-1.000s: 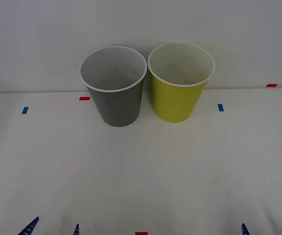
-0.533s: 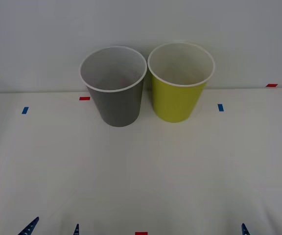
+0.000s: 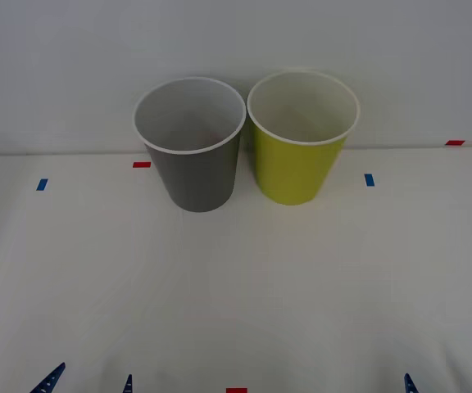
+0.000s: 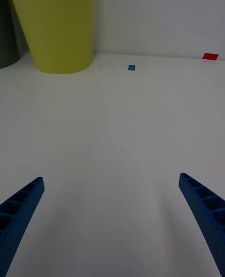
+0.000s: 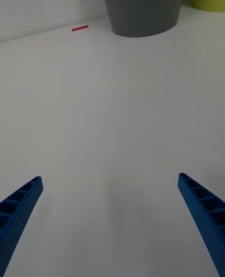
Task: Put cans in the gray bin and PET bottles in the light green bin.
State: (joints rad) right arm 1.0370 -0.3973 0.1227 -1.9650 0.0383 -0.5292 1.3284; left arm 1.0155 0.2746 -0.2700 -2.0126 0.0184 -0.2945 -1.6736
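Bins stand side by side well ahead of both end effectors: the gray bin beyond the left end effector, the light green bin beyond the right end effector, rims nearly touching. Both end effectors hover low over the white surface, fingers spread wide and empty. No can lies on the surface. The bins look light and thin-walled, so likely easy to tip; a nudge near the rim could topple one.
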